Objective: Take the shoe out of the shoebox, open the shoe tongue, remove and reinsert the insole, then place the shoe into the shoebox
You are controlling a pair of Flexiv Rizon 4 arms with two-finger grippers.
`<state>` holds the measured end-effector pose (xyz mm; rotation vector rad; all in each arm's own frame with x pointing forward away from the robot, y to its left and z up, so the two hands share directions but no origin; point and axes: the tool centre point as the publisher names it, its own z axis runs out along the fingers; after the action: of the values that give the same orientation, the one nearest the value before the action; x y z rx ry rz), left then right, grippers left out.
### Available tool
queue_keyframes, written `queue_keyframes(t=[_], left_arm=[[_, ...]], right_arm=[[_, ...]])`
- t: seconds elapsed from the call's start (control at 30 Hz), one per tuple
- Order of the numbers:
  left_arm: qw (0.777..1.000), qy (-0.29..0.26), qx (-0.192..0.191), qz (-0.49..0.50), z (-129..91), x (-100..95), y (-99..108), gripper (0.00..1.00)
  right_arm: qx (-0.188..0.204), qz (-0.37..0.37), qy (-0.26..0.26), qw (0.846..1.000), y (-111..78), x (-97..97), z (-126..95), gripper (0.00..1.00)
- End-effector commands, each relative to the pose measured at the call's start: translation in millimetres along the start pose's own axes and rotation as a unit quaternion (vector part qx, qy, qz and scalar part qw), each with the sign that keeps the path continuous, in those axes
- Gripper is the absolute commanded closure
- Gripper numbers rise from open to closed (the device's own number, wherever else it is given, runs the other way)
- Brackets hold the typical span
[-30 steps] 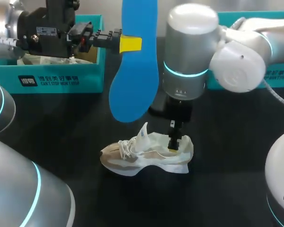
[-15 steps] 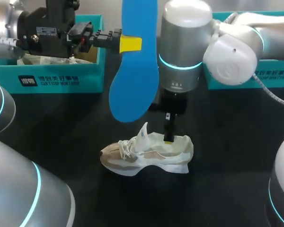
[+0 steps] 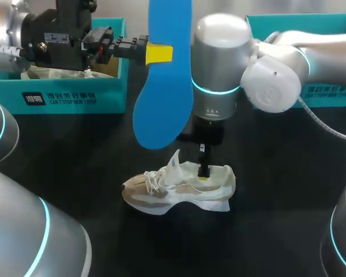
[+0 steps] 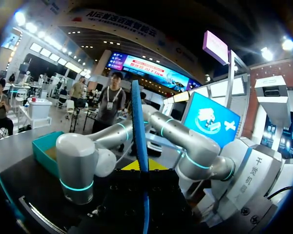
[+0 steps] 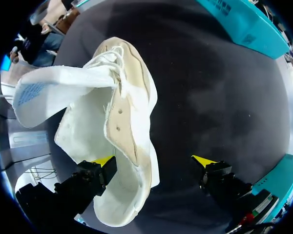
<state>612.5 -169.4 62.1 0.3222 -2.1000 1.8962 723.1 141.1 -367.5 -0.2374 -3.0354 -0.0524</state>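
Note:
A blue insole [image 3: 161, 109] hangs upright above the table, and my left gripper [image 3: 159, 53] is shut on its upper part. In the left wrist view the insole [image 4: 139, 126] shows edge-on, rising from that gripper [image 4: 141, 168]. Below it a white and beige shoe [image 3: 179, 187] lies on the black table, tongue raised. My right gripper [image 3: 203, 173] stands open over the shoe's heel end. In the right wrist view one fingertip [image 5: 103, 161] is inside the shoe [image 5: 112, 117] and the other fingertip [image 5: 202, 160] is outside over the table, with the shoe's side wall between them.
A teal shoebox [image 3: 75, 95] with paper inside stands at the back left, behind my left gripper. A second teal box [image 3: 328, 92] sits at the back right, behind my right arm [image 3: 219, 63], which fills the upper middle above the shoe.
My right arm has shifted left, and its gripper has moved a little from the heel rim toward the shoe's middle. The left gripper and the insole have kept still.

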Motion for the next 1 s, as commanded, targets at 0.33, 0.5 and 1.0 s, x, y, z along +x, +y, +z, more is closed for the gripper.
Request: queue_keyframes(t=[0.33, 0.5, 1.0], left_arm=[[1.0, 0.0, -0.001, 0.0, 0.3, -0.2, 0.5, 1.0], [1.0, 0.0, -0.001, 0.0, 0.3, -0.2, 0.5, 1.0], [1.0, 0.0, -0.001, 0.0, 0.3, -0.2, 0.5, 1.0]], right_arm=[[0.005, 0.0, 0.01, 1.0, 10.6, -5.2, 14.9, 0.0], [0.009, -0.002, 0.016, 1.0, 12.6, -4.7, 16.5, 0.98], [0.018, -0.001, 0.02, 1.0, 13.9, 0.7, 14.4, 1.0]])
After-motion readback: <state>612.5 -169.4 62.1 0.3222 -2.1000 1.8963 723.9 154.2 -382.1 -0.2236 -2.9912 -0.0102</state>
